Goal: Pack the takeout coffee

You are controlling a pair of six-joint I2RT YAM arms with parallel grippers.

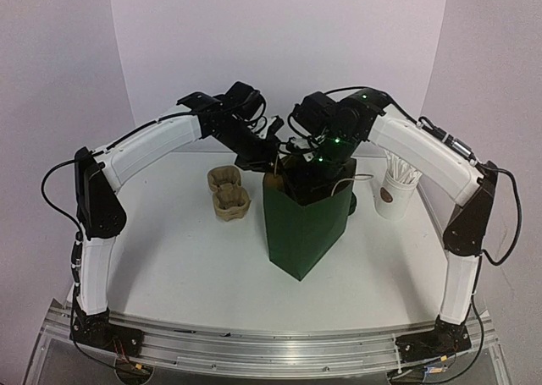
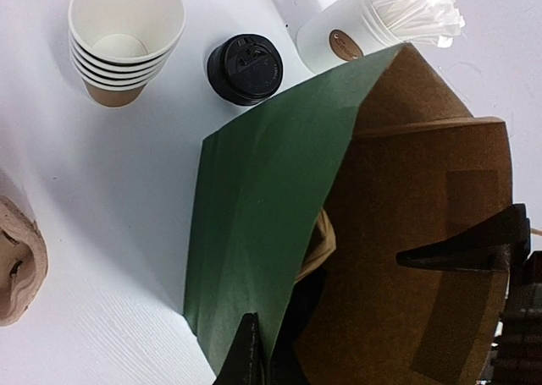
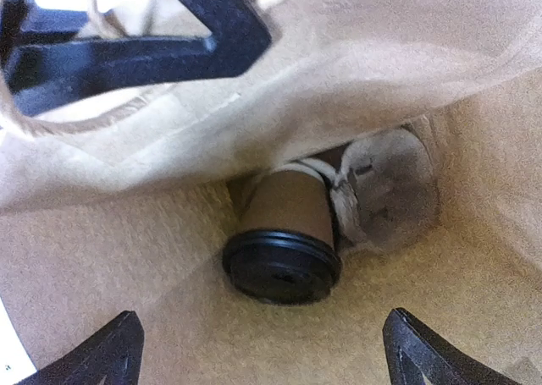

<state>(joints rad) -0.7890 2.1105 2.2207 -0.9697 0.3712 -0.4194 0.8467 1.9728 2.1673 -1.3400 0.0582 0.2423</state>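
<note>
The coffee cup (image 3: 286,206) is inside the green paper bag (image 1: 303,228), down at the bottom. It is tilted over rather than upright, with its black lid (image 3: 282,271) on and turned towards the right wrist camera. Its brown side rests against a pale, roundish shape (image 3: 391,190) in the bag's corner; I cannot tell what that shape is.

The right gripper (image 3: 262,324) reaches down through the bag's mouth and hangs above the cup. Its two fingers are spread wide, grip nothing and are clear of the lid.

The left gripper (image 2: 326,288) is at the bag's top edge. Its fingers are closed: one finger (image 2: 466,243) is over the brown inside of the bag and the other is low on the green outer wall, so the rim passes between them. Both fingers press on the paper.

The bag stands upright in the middle of the white table (image 1: 186,258). A brown pulp carrier tray (image 1: 229,190) lies just beside the bag, on its left. On the right stands a white cup of paper-wrapped sticks (image 2: 364,25). Near that are a loose black lid (image 2: 245,69) and a stack of empty paper cups (image 2: 125,42), both apart from the bag.
</note>
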